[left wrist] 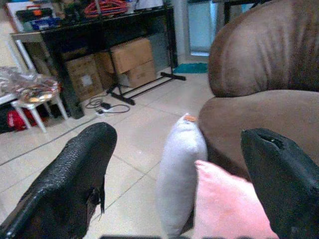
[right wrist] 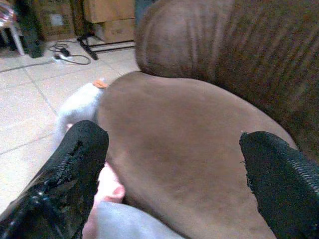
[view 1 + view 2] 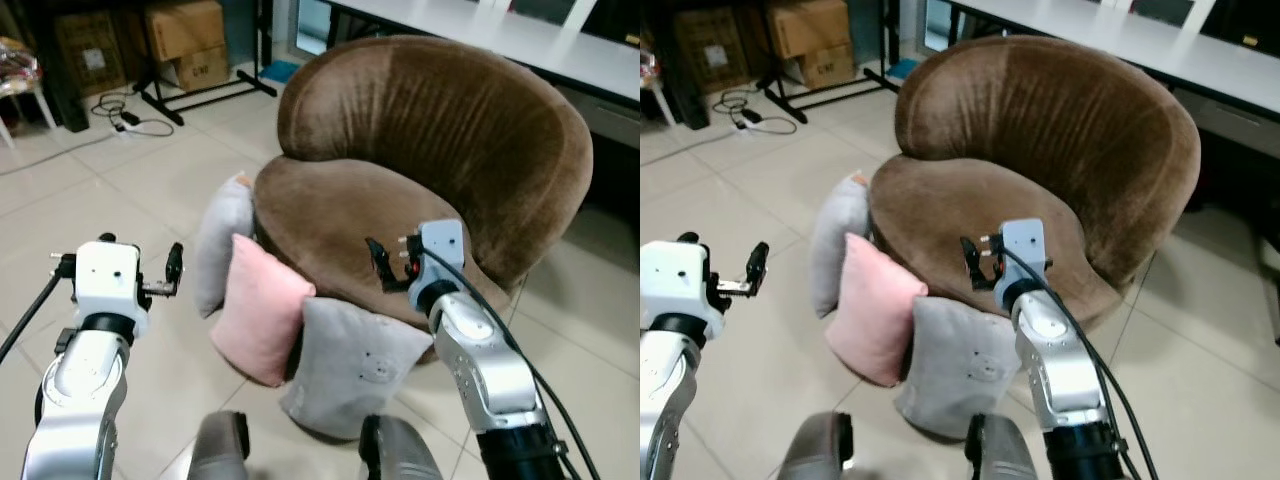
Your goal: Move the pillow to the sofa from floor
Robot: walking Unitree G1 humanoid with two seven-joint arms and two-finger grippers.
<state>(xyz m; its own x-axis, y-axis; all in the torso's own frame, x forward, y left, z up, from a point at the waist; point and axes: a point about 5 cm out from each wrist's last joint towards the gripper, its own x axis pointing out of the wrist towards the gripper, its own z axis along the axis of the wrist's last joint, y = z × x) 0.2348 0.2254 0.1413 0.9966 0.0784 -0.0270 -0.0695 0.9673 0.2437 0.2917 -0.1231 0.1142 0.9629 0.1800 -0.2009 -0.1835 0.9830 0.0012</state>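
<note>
Three pillows stand on the tiled floor, leaning against the front left of the round brown sofa (image 3: 430,130): a grey pillow (image 3: 222,245) farthest left, a pink pillow (image 3: 258,310) in the middle, and another grey pillow (image 3: 355,365) nearest me. My left gripper (image 3: 120,258) is held up left of the pillows, open and empty; its wrist view looks past the fingers (image 1: 75,174) at the far grey pillow (image 1: 179,164) and the pink one (image 1: 229,204). My right gripper (image 3: 415,258) hovers open and empty over the front of the sofa seat (image 2: 189,149).
Cardboard boxes (image 3: 185,40), a black stand's legs (image 3: 205,95) and cables with a power strip (image 3: 130,120) lie at the back left. A white counter (image 3: 480,25) runs behind the sofa. Open tiled floor (image 3: 120,190) spreads to the left. My own legs (image 3: 220,450) show below.
</note>
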